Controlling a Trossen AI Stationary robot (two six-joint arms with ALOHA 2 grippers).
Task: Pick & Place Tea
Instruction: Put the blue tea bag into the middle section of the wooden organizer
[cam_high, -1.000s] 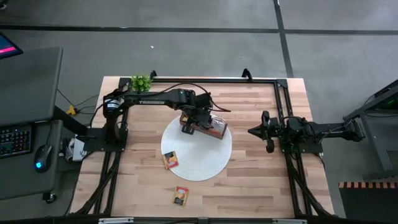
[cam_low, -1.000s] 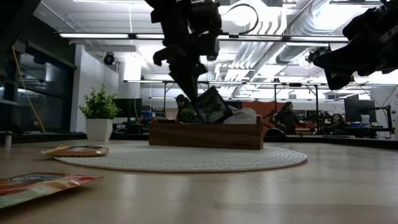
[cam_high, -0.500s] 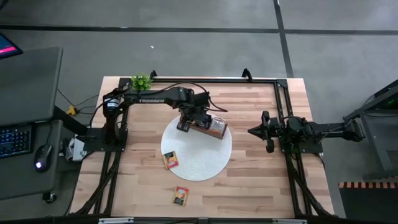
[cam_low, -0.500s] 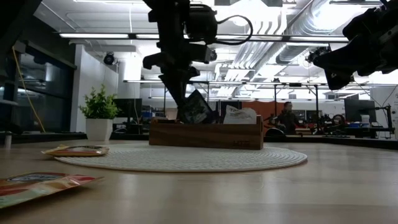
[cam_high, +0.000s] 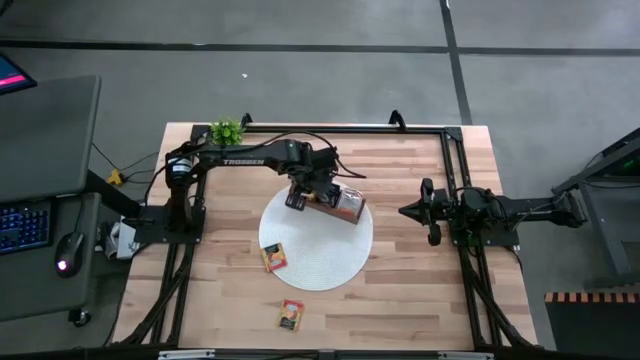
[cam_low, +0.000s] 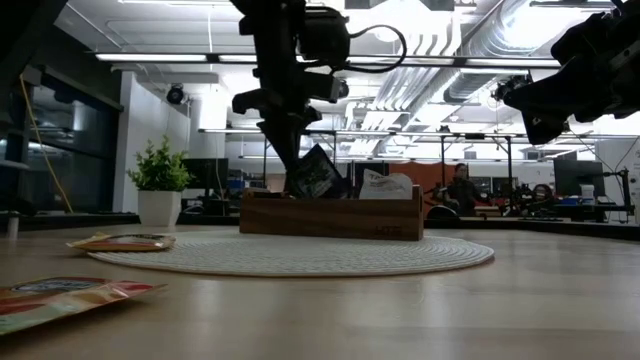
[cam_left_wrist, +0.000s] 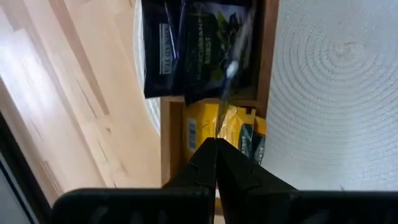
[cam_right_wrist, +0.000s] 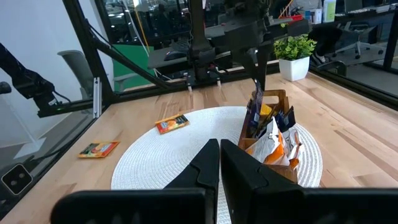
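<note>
bare wood table around the round mat, left hand pinching a dark sachet over the box end

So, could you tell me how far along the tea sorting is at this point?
Done: dark, yellow and white sachets already stand in the brown wooden box. In hand: the left gripper, fingers shut, holds a dark green sachet over the box's end compartment. Left: two orange-yellow sachets, one on the round white woven mat and one on the wooden table. The right gripper waits aside.
</note>
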